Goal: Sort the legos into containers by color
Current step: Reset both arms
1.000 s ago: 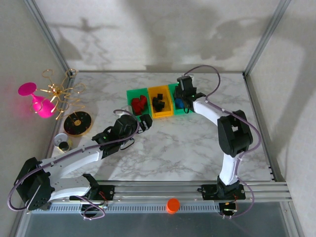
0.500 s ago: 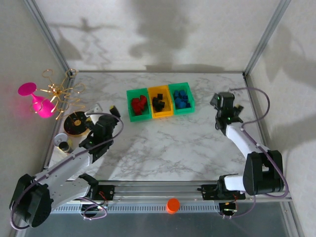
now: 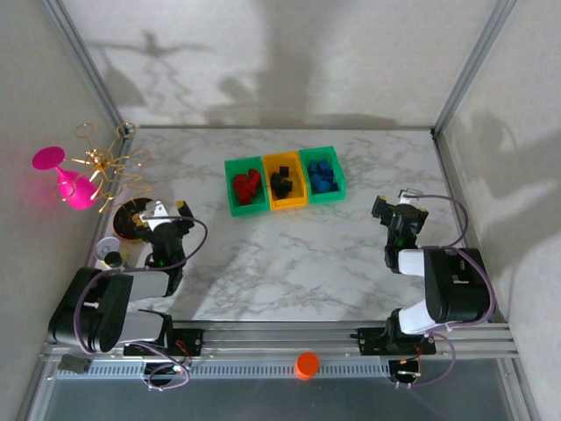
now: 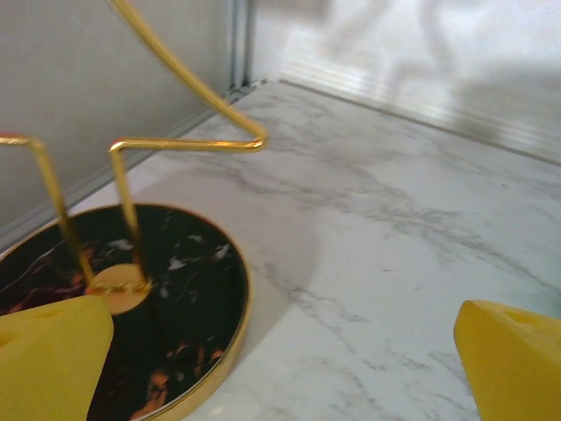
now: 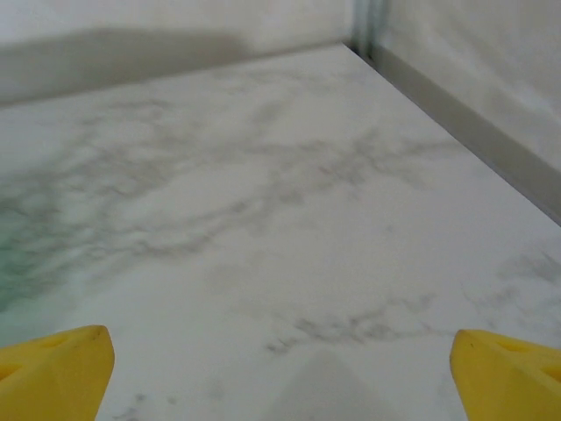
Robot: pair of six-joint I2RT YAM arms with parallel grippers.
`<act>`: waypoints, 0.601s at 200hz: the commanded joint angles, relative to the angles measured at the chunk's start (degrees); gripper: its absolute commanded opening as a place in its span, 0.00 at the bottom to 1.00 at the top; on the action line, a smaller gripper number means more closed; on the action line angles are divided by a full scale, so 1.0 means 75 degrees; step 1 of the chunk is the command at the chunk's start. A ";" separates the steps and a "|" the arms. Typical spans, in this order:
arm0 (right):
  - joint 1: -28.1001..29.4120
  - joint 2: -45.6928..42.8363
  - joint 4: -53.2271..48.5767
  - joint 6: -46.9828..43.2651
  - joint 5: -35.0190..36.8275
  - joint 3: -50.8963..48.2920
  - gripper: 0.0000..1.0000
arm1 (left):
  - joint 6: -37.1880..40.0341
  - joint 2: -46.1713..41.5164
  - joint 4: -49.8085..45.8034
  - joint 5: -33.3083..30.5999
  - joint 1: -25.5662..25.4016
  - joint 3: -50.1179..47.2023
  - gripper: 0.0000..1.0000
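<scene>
Three joined bins stand in a row at the table's middle back. The left green bin (image 3: 230, 167) holds red legos (image 3: 246, 186). The yellow-orange bin (image 3: 268, 161) holds black legos (image 3: 282, 183). The right green bin (image 3: 338, 179) holds blue legos (image 3: 322, 176). My left gripper (image 3: 166, 210) rests low at the left, folded back near its base, open with nothing between its yellow fingertips (image 4: 51, 355). My right gripper (image 3: 399, 207) sits low at the right, also open and empty, its yellow fingertips (image 5: 508, 375) far apart over bare marble.
A round black-and-gold dish (image 4: 184, 298) with a gold wire stand (image 4: 188, 142) lies just left of my left gripper. A pink glass (image 3: 70, 180) and a small white cup (image 3: 111, 253) stand at the left edge. An orange cap (image 3: 307, 364) sits on the front rail.
Both arms have pulled back from the bins and folded down toward their bases, the left to the dish, the right to the right side. The bricks in the bins have not moved.
</scene>
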 commanded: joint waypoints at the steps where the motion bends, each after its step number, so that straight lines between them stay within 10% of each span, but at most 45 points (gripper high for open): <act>1: -0.0079 0.0272 0.2363 -0.0675 -0.1251 -0.0567 0.98 | 0.0435 0.0347 0.1662 0.0737 0.0181 -0.0040 1.00; 30: -0.0060 0.0500 0.2877 -0.0669 -0.1156 -0.0917 0.99 | 0.0067 0.1599 0.3244 0.1197 0.0632 -0.0316 1.00; 120: -0.0098 0.0507 0.2914 -0.0687 -0.1285 -0.0922 0.99 | 0.0177 0.1544 0.2191 0.0907 0.0458 0.0176 1.00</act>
